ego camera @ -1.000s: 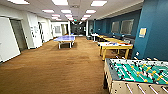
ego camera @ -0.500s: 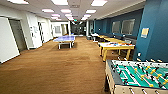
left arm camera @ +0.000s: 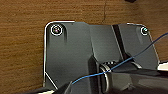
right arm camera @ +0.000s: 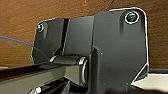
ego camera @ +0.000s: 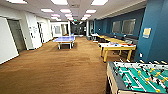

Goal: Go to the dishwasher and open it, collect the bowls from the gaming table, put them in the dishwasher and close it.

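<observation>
Brown carpet (ego camera: 62, 67) runs the length of a long game room under rows of ceiling lights (ego camera: 65, 10). The football table (ego camera: 138, 77), with its green field and rods, stands close by at the lower right of the head view, next to a blue wall (ego camera: 156, 32). Beyond it along that wall is a yellow-legged table (ego camera: 117, 47) with a white top, and farther down the middle of the room a blue ping-pong table (ego camera: 64, 40). White walls and doors line the left side. Whether bowls lie on the football table cannot be told. Both wrist views look down past the robot's own dark plates onto the carpet; I cannot tell how the fingers stand on either arm, or how the football table lies relative to them.
</observation>
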You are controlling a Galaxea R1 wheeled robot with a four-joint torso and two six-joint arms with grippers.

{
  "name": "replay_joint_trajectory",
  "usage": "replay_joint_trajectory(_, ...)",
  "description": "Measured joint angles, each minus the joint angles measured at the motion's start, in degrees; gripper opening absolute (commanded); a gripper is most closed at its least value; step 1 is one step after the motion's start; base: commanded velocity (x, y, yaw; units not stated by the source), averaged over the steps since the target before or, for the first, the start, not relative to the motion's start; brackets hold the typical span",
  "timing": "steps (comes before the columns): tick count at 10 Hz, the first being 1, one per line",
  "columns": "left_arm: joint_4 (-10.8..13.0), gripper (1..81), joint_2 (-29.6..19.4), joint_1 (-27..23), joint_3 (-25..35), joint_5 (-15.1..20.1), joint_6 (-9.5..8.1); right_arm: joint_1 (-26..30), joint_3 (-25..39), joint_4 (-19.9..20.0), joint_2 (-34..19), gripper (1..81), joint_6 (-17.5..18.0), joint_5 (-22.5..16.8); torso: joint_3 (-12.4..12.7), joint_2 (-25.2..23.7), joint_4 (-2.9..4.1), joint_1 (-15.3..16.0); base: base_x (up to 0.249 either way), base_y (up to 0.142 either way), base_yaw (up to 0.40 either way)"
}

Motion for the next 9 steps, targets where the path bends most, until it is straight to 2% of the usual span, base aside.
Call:
replay_joint_trajectory(1, 0.0, 81.1, -0.2, 0.0, 0.1, 0.0, 0.00, 0.0, 0.0, 0.0, 0.1, 81.1, 0.0, 0.0, 0.0, 0.0, 0.00, 0.0, 0.166, 0.071, 0.000)
replay_joint_trajectory(9, 0.0, 81.1, -0.4, 0.0, -0.1, 0.1, 0.00, 0.0, 0.0, -0.1, 0.4, 81.1, 0.0, 0.0, 0.0, 0.0, 0.00, 0.0, 0.178, 0.000, 0.000)
